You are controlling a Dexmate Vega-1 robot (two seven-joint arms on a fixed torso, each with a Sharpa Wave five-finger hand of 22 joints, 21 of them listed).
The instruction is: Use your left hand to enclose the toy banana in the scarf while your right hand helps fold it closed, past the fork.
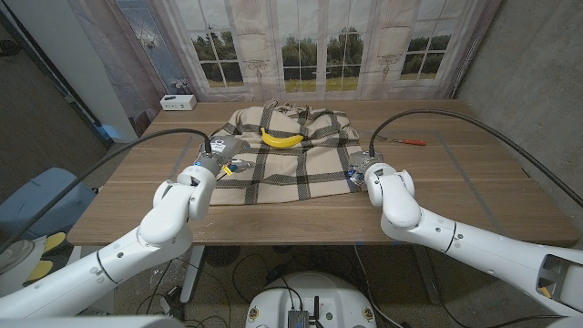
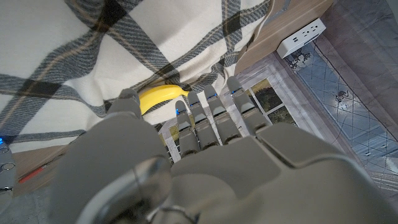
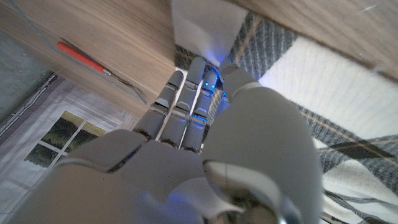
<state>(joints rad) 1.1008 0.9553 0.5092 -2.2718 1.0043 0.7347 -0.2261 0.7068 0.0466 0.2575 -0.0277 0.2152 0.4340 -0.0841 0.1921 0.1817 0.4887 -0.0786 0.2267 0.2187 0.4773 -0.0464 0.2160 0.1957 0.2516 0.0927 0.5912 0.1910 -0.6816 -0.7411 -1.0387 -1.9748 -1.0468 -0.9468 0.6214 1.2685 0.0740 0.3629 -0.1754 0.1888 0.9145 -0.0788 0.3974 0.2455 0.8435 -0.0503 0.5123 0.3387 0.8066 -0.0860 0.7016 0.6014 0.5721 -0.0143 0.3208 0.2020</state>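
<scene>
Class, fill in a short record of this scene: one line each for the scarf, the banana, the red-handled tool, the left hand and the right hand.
scarf: plaid scarf, spread on the wooden table
banana: toy banana lying on the scarf's far part, uncovered
tool: red-handled tool on bare wood, right of the scarf
left hand: left hand at the scarf's left edge
right hand: right hand at the scarf's right edge
</scene>
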